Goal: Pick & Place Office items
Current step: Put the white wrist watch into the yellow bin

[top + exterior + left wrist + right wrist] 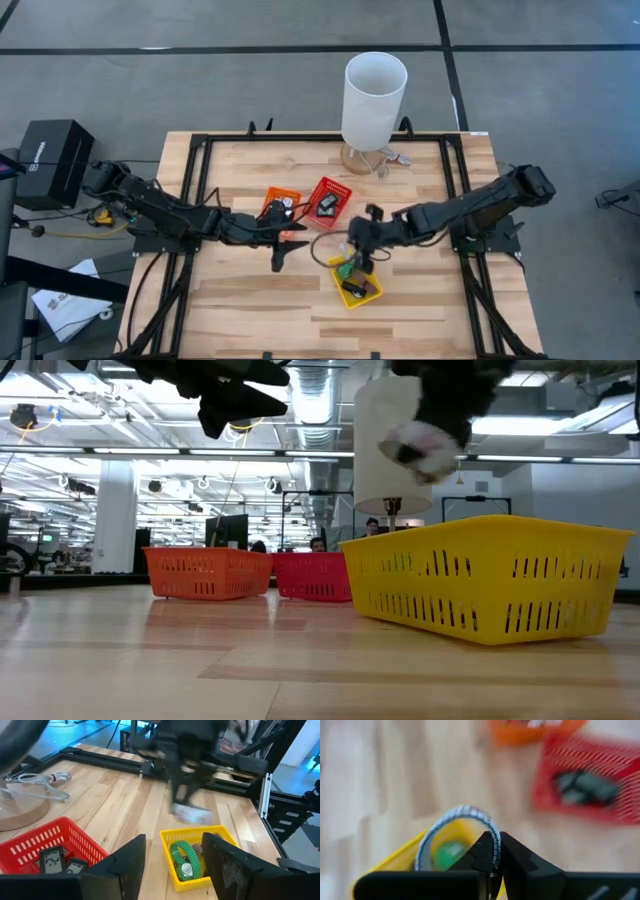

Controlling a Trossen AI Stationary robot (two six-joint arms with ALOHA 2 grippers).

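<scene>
My right gripper (496, 840) is shut on a clear, whitish ring (465, 812) and hovers over the yellow basket (358, 292). That basket holds a green ring (185, 860) and a small black item (355, 290). In the left wrist view the right gripper (187, 795) shows blurred with the ring (192, 815) beneath it. My left gripper (175, 840) is open and hangs in the air just left of the yellow basket, touching nothing. The red basket (328, 203) holds dark blocks (50, 862). My right gripper pinches the ring's band (494, 845) between its two fingers, at one spot on its rim. The fingers come from above, slanting down from the table's right. The ring is lifted clear over the yellow basket (395, 862), its loop standing out ahead of the fingertips.
An orange basket (280, 203) stands left of the red one. The tall white cylinder (374, 100) stands at the far edge on a round wooden base, with a clear item (35, 785) beside it. Bare wood lies along the near edge.
</scene>
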